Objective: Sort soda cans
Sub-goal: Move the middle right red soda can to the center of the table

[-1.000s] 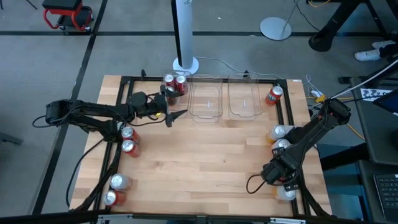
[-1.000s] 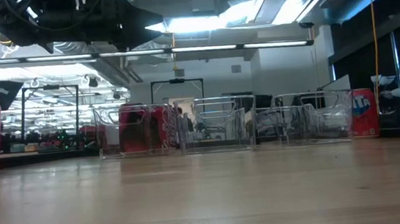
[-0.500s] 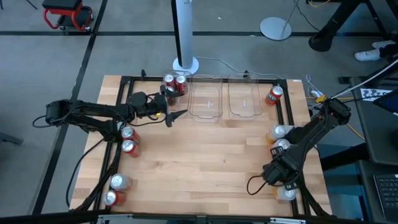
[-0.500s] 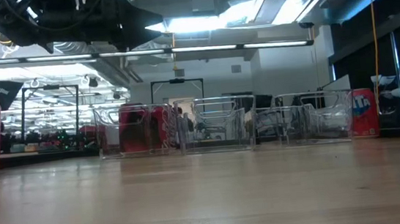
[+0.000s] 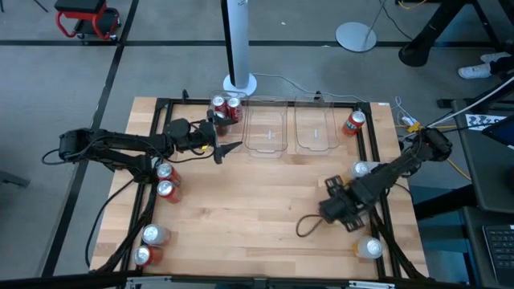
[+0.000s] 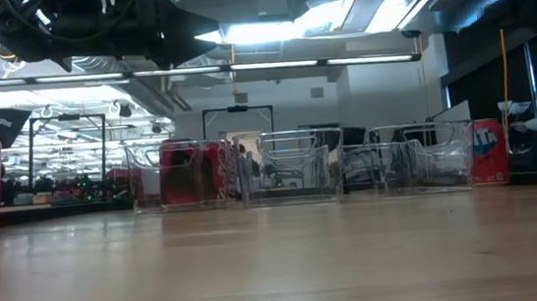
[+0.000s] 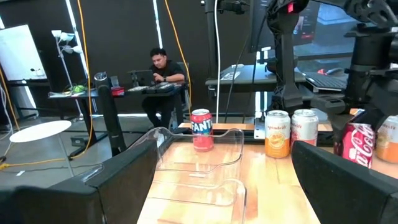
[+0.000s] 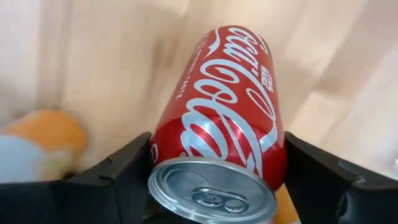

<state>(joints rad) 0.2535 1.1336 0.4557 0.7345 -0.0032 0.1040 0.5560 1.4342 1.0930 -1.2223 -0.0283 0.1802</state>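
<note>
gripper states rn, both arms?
Left gripper: open, empty, near the clear bins.
Right gripper: shut on a red Coca-Cola can, over the table's right side.

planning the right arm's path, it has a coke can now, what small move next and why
Probably carry on toward the clear plastic bins at the table's far edge. The right tool is shut on the red cola can with the silver top, already lifted off the wooden table, and the leftmost bin holds red cans.
</note>
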